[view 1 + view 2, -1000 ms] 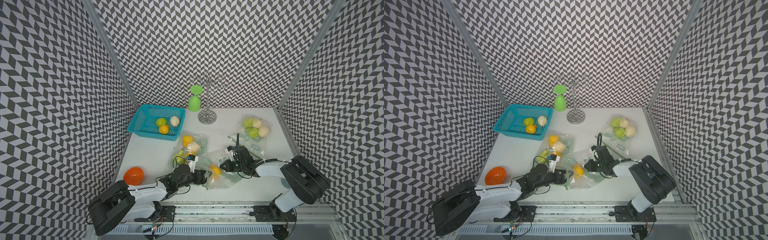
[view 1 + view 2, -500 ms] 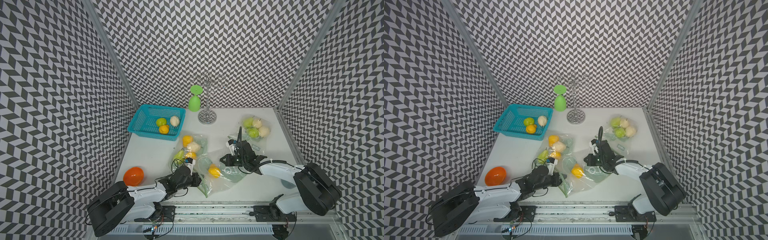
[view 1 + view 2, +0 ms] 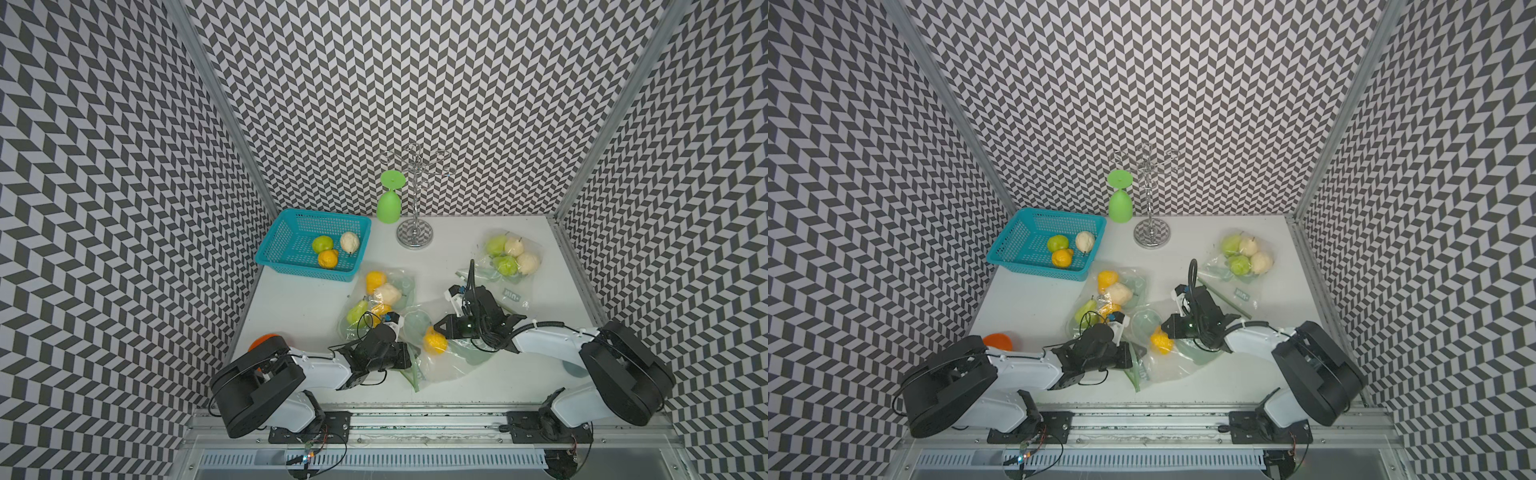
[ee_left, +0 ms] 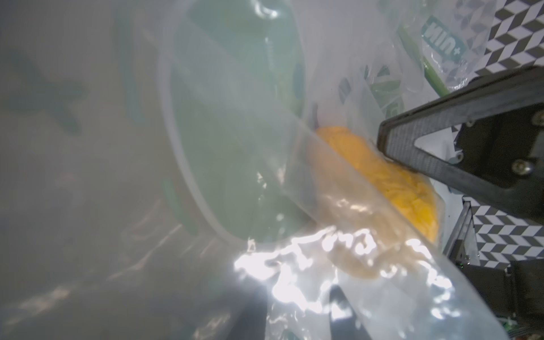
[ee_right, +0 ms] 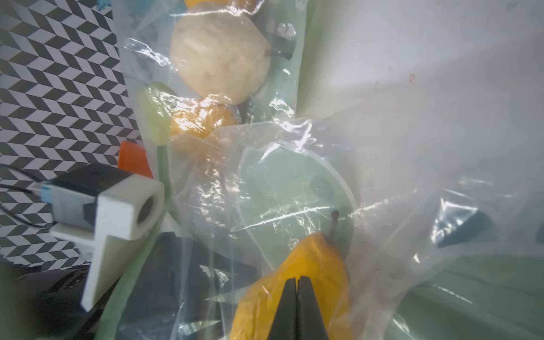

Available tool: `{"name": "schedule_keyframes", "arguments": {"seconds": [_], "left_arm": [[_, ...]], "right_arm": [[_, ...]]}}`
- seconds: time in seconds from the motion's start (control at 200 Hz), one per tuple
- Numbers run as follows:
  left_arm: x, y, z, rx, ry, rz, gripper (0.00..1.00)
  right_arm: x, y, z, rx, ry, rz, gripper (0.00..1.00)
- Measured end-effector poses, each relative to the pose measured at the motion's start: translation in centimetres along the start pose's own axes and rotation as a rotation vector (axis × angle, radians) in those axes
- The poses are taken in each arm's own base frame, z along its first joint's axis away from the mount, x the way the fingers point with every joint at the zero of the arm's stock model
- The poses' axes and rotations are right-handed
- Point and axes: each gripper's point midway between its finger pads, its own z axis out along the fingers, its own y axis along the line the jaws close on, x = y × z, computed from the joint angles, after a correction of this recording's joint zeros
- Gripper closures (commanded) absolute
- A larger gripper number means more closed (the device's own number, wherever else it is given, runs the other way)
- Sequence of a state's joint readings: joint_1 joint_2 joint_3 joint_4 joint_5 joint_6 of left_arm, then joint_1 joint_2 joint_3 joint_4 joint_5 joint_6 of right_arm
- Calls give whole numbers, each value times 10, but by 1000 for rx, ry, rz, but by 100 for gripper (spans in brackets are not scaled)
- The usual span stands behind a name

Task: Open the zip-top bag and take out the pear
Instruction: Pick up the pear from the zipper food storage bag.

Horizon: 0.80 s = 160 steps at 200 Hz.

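The pear [image 3: 435, 341] lay inside the bag [image 3: 451, 368] at the front of the table [image 3: 299, 320], between both claws. My right claw [image 5: 296, 287] was closed tight at the film over it. The left claw [image 3: 408, 360] was partly open.

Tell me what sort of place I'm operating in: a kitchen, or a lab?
Most likely a robot test cell, not a kitchen: chevron-patterned panel walls enclose the white table on three sides, and the left arm and right arm mount on a metal rail along its front.
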<state>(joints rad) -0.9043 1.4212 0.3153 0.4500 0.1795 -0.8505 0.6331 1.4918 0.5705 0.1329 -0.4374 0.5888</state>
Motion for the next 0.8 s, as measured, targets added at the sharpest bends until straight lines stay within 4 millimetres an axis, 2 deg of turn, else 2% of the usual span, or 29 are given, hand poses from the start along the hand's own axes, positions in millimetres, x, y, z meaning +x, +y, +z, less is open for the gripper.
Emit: {"name": "schedule_keyframes", "arguments": {"seconds": [0.28,0.466,0.801], "left_arm": [[6,-23,5,68,25,48,25],[13,-34,7,111,47,53,19],[19,-47,9,158,64,49,10]], "right_arm": [[9,-14,8,8,-18,37,100],[16,-22,20,12,-3,63,100],[17,-12,30,-37,-5,58,100]]}}
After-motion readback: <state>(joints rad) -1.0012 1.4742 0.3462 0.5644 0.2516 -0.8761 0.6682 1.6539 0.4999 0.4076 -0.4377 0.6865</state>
